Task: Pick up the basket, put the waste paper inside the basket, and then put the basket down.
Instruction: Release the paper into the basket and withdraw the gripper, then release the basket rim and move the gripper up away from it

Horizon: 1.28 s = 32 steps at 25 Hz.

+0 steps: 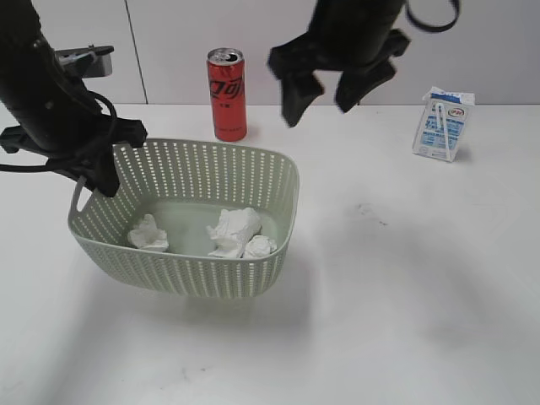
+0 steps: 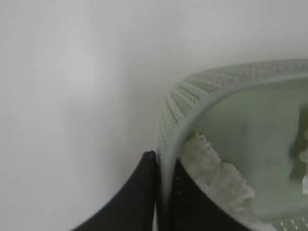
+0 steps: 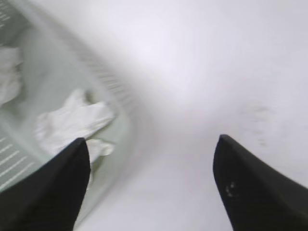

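Exterior view: left tool point(image 1: 99, 173) clamped on basket point(image 1: 211, 270) rim – holding it steady, all waste paper point(image 1: 234, 232) inside. Right tool point(image 1: 325, 93) wide open, empty, raised – only set-down left on counter point(image 1: 405, 278).

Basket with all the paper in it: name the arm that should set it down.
Left. Its gripper already clamps the basket rim; the right gripper hangs open and empty above.
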{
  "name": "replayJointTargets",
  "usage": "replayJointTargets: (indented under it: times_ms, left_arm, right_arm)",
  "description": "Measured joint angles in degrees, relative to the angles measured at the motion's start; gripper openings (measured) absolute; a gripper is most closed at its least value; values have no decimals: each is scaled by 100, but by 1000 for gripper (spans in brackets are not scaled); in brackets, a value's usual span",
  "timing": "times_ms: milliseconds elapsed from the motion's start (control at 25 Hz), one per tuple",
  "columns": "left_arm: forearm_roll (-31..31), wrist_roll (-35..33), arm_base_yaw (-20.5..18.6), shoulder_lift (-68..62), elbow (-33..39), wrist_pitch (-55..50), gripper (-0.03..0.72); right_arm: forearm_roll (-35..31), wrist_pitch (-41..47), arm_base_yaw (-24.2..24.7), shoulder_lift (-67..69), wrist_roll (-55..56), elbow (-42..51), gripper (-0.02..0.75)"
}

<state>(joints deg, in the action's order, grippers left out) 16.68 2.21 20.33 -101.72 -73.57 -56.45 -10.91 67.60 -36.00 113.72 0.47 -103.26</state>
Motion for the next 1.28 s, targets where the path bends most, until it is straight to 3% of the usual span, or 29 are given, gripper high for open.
replayJointTargets:
  times_ms: [200,480,880,960,1080,1280]
  left_arm:
    - [186,0,6,0,0,31,0]
    - [297,462,369,-312,-394,50,0]
    - [135,1224,809,-1534,-1729,197,10]
    - [152,1236,828,-1739,-1898,213,50]
    - [187,1238,828,-1970,-2002,227,167]
    - [218,1200,828,-2092,-2028,220,491]
  right_arm:
    - [671,130,1030,0,80,-348,595]
    - [728,197,2068,-5,192,-352,595]
    - [1153,197,2446,-1076,217,631,596]
    - [1160,197,2446,-1370,217,932,624]
    - [1200,197,2446,-1740,217,1391,672]
    - [1324,205,2447,-2339,217,2269,683]
